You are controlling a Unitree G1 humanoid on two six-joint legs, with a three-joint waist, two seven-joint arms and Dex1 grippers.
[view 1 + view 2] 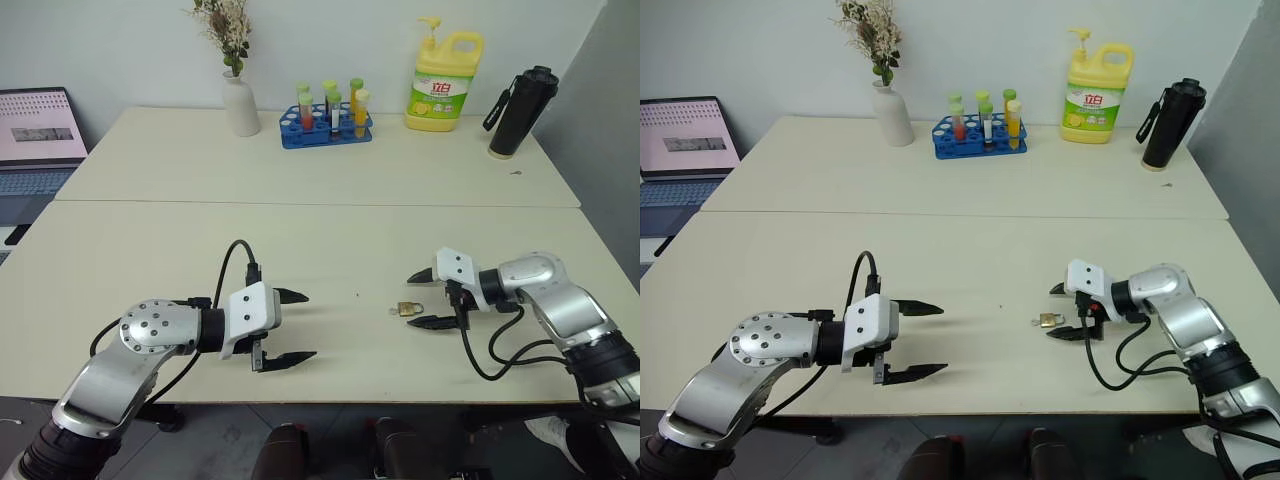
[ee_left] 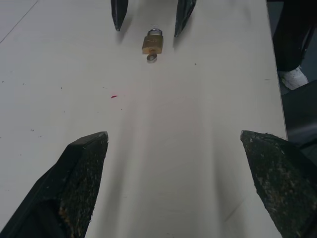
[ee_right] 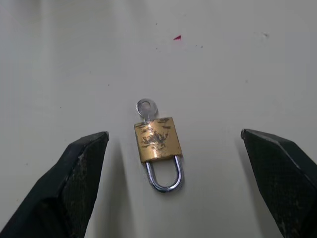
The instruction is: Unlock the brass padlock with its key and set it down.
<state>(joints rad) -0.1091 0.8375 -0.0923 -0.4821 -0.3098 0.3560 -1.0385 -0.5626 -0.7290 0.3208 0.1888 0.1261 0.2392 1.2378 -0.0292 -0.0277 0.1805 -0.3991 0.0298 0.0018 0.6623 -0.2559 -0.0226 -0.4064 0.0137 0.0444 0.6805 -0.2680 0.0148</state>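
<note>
With my right gripper (image 1: 422,299) spread around the brass padlock (image 1: 407,308) lower right of centre and my left gripper (image 1: 291,327) also spread, I fear a clumsy close knocking the key (image 3: 145,107) out.

The front half of the desk (image 1: 330,240) lies bare between the left gripper (image 1: 288,327) and the right gripper (image 1: 425,299), both with fingers spread wide; the brass padlock (image 1: 407,308), key (image 3: 145,108) in its body, lies flat near the front edge, between the right gripper's fingertips and apart from both; along the back edge stand a vase (image 1: 240,103), a tube rack (image 1: 327,126), a yellow bottle (image 1: 445,82) and, at the back right corner, a black flask (image 1: 520,112); a laptop (image 1: 38,140) sits beyond the left edge
</note>
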